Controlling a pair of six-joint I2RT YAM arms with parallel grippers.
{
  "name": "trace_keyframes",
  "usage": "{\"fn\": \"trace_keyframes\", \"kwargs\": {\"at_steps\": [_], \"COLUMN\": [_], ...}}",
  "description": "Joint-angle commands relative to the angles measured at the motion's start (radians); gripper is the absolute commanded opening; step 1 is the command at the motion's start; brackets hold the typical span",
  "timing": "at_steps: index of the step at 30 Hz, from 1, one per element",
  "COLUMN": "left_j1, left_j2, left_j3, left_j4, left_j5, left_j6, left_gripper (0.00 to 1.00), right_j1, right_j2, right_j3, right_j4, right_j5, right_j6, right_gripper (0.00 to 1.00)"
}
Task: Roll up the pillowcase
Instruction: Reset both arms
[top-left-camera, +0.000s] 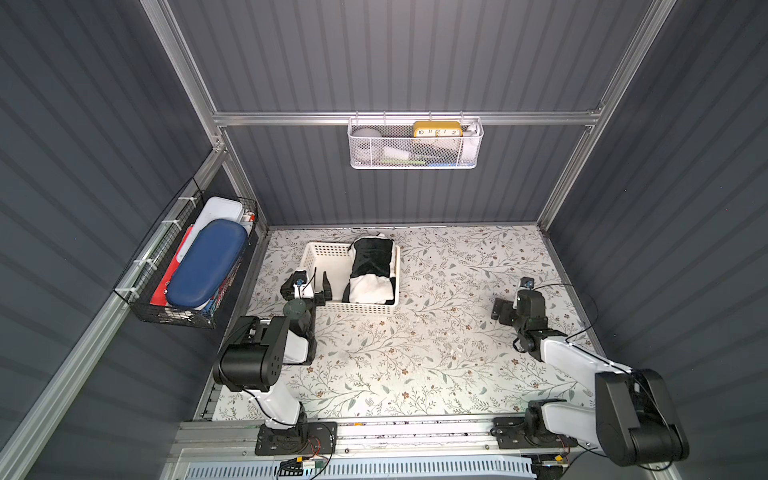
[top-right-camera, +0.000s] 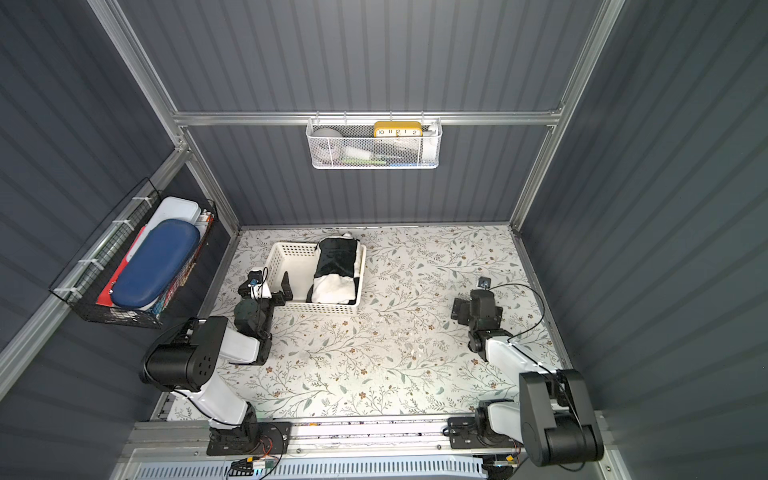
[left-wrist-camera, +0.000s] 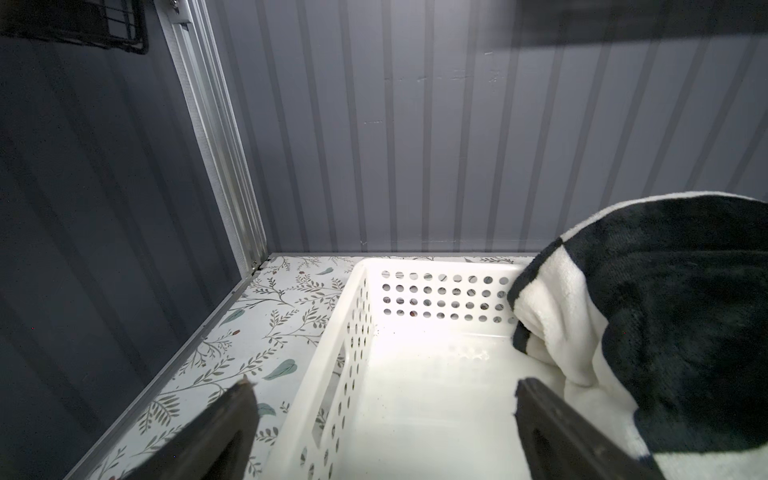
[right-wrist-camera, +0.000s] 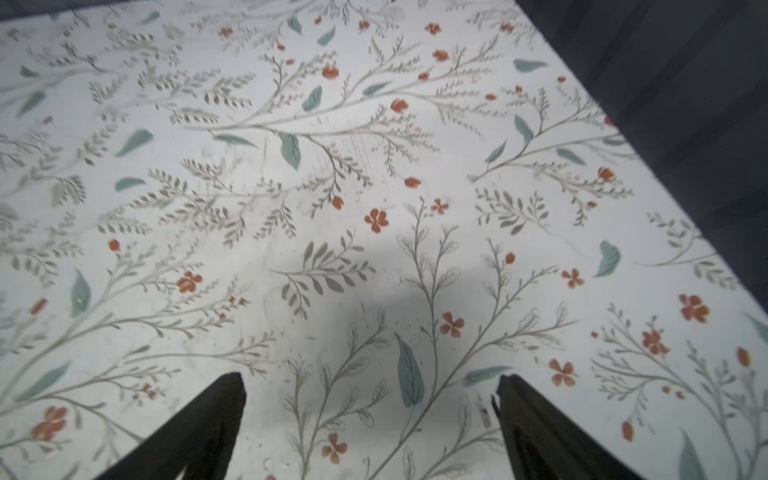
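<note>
Pillowcase (top-left-camera: 372, 270) of soft plush cloth in big black and white squares lies bundled lengthwise just beside one finger (left-wrist-camera: 540, 419) of the left gripper (left-wrist-camera: 382, 384), and nothing holds it. That gripper's two dark fingers stand wide apart and empty. They straddle the left wall of a white perforated plastic basket (top-left-camera: 353, 309), one finger inside and the other over the table outside. The bundle fills the basket's right half, black at the far end and white nearer, and its far end pokes over the far rim. The right gripper (right-wrist-camera: 370, 377) hangs spread and empty above the floral-print table cover (top-left-camera: 415, 353), well apart from the basket and near the right-hand edge. Open cover stretches across the front, bounded by grey ribbed walls (top-left-camera: 415, 62).
</note>
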Motion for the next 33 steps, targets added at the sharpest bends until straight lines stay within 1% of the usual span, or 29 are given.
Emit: {"fn": "trace_keyframes", "kwargs": {"at_steps": [1, 2, 4, 5, 7, 9, 10, 12, 13, 16, 20, 22, 23, 26, 27, 28, 29, 30, 33], "left_j1": [0.004, 0.004, 0.004, 0.004, 0.004, 0.004, 0.004, 0.004, 0.004, 0.004, 0.004, 0.004, 0.004, 0.004, 0.004, 0.004, 0.004, 0.004, 0.004], "left_j2": [-0.006, -0.006, -0.006, -0.006, -0.005, -0.006, -0.005, -0.006, -0.006, -0.007, -0.006, -0.006, -0.006, -0.006, -0.006, -0.006, -0.006, -0.006, -0.005], "left_j3": [0.015, 0.015, 0.015, 0.016, 0.016, 0.016, 0.016, 0.016, 0.016, 0.017, 0.016, 0.016, 0.016, 0.015, 0.015, 0.015, 0.015, 0.016, 0.018], "left_j4": [0.028, 0.028, 0.028, 0.028, 0.028, 0.028, 0.027, 0.027, 0.027, 0.026, 0.025, 0.026, 0.025, 0.028, 0.026, 0.028, 0.028, 0.027, 0.024], "left_j5": [0.013, 0.013, 0.013, 0.013, 0.015, 0.015, 0.015, 0.015, 0.015, 0.015, 0.015, 0.015, 0.015, 0.015, 0.014, 0.015, 0.013, 0.013, 0.015], "left_j6": [-0.015, -0.015, -0.014, -0.015, -0.014, -0.014, -0.015, -0.015, -0.014, -0.014, -0.015, -0.015, -0.015, -0.016, -0.015, -0.015, -0.014, -0.015, -0.015], "left_gripper": [0.99, 0.99, 0.99, 1.0, 1.0, 0.99, 0.99, 0.99, 1.0, 0.99, 0.99, 1.0, 0.99, 0.99, 0.99, 0.99, 0.99, 0.99, 0.99], "right_j1": [-0.031, -0.032, -0.043, -0.051, -0.06, -0.069, -0.078, -0.099, -0.112, -0.157, -0.157, -0.156, -0.153, -0.144, -0.141, -0.124, -0.098, -0.087, -0.087], "right_j2": [0.034, 0.053, 0.069, 0.067, 0.064, 0.077, 0.096, 0.107, 0.1, 0.057, 0.078, 0.125, 0.172, 0.308, 0.301, 0.265, 0.238, 0.231, 0.285], "right_j3": [-0.004, -0.001, 0.021, 0.033, 0.051, -0.006, -0.031, -0.066, -0.074, -0.052, -0.074, -0.084, -0.092, -0.067, -0.043, -0.003, 0.039, 0.041, 0.002], "right_j4": [0.338, 0.366, 0.341, 0.31, 0.279, 0.423, 0.502, 0.581, 0.589, 0.479, 0.539, 0.599, 0.658, 0.816, 0.755, 0.615, 0.477, 0.456, 0.63], "right_j5": [-0.113, -0.112, -0.115, -0.135, -0.2, -0.241, -0.254, -0.245, -0.236, -0.251, -0.275, -0.283, -0.301, -0.387, -0.395, -0.367, -0.307, -0.281, -0.272], "right_j6": [-0.007, -0.008, 0.004, 0.001, -0.044, -0.082, -0.082, -0.044, -0.024, 0.024, 0.01, 0.003, -0.004, -0.037, -0.045, -0.071, -0.08, -0.082, -0.075], "right_gripper": [0.99, 0.99, 0.99, 0.99, 0.99, 0.99, 0.99, 0.99, 0.99, 0.99, 0.99, 0.99, 0.99, 0.99, 0.99, 0.99, 0.99, 0.99, 0.99]}}
